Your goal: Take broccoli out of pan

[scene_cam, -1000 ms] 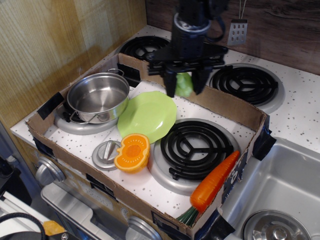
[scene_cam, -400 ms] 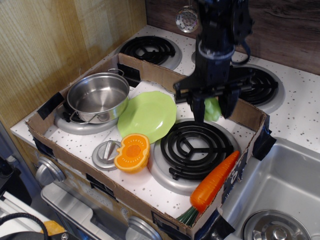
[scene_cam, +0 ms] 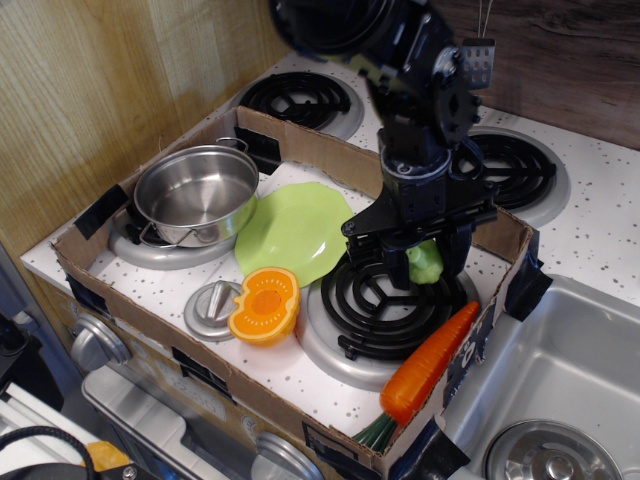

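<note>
The pale-green broccoli (scene_cam: 426, 262) is held between my gripper's (scene_cam: 420, 265) fingers, low over the front right burner (scene_cam: 385, 300), partly hidden by the fingers. The gripper is shut on it. The shiny steel pan (scene_cam: 197, 193) stands empty on the front left burner, well to the left of the gripper. The arm comes down from the top of the view.
A light-green plate (scene_cam: 295, 232) lies between pan and gripper. An orange squash half (scene_cam: 265, 305) and a grey knob-topped lid (scene_cam: 212, 308) lie in front. A toy carrot (scene_cam: 430, 362) leans on the cardboard wall (scene_cam: 300, 415) at the right. A sink (scene_cam: 560, 390) is at right.
My gripper has carried the broccoli from above the back cardboard wall forward and right, and lowered it down over the front right burner. The pan has stayed put.
</note>
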Tool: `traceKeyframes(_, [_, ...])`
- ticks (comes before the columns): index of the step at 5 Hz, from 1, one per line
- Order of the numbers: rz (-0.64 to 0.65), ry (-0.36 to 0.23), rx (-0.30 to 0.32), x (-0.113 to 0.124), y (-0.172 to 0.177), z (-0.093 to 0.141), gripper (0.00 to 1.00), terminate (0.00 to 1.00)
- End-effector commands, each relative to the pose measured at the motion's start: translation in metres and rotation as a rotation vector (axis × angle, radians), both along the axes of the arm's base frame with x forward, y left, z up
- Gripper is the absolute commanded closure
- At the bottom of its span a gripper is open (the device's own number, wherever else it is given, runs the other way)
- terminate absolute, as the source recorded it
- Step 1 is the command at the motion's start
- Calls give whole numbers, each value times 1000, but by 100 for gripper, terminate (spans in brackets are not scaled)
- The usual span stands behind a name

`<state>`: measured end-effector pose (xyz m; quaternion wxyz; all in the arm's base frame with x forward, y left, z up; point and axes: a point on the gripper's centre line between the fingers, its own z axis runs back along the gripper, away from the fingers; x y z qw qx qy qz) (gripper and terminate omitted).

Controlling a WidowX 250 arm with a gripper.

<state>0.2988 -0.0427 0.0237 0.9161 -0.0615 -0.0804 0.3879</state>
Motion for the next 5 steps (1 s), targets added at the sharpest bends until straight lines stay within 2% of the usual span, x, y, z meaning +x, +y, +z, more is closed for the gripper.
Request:
traceKeyframes(1, [-29,6,110,16,5,37,0,0])
traceKeyframes(2, [-14,71,161,21,10,77,0,0])
traceKeyframes(3, [34,64,221,22,14,103,0,0])
traceKeyframes(4, [33,47,234,24,13,109,0,0])
traceKeyframes(5, [33,47,234,24,13,109,0,100])
